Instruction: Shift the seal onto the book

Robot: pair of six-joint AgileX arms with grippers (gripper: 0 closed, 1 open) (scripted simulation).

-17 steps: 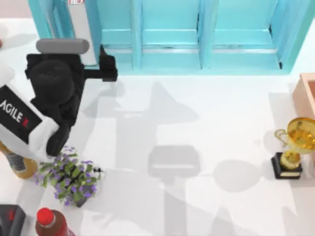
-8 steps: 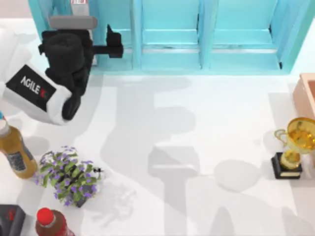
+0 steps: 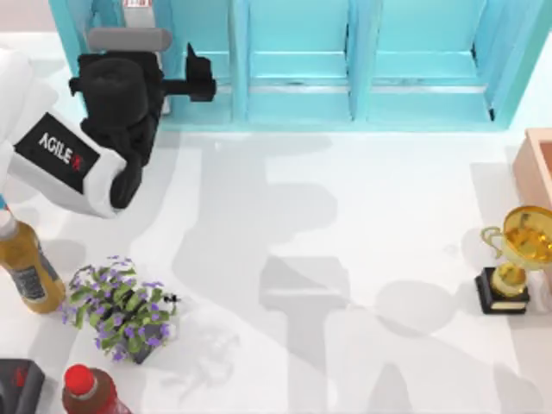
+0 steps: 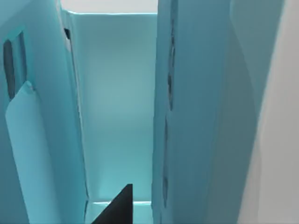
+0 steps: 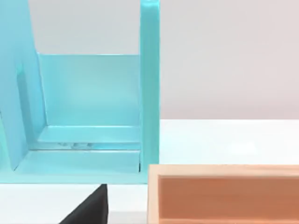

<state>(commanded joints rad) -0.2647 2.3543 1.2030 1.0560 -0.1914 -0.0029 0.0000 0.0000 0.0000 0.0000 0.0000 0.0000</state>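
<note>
The seal and the book are out of view. My left arm reaches over the table's back left corner, and its gripper (image 3: 200,78) points into the left end of the teal shelf unit (image 3: 345,60). In the left wrist view, one dark fingertip (image 4: 117,209) shows in front of a narrow teal shelf bay (image 4: 114,107). A white upright slab (image 3: 142,17) stands in that bay behind the arm; I cannot tell what it is. The right wrist view shows one dark fingertip (image 5: 88,207) of my right gripper near a wooden box (image 5: 224,193).
A gold trophy (image 3: 517,259) on a black base stands at the right, with the wooden box (image 3: 539,164) behind it. At the front left are a purple-flowered plant (image 3: 121,310), a yellow bottle (image 3: 21,267), a red-capped bottle (image 3: 86,392) and a dark object (image 3: 17,388).
My left arm swung from the plant toward the shelf, uncovering the yellow bottle. Over the last half second it has barely moved.
</note>
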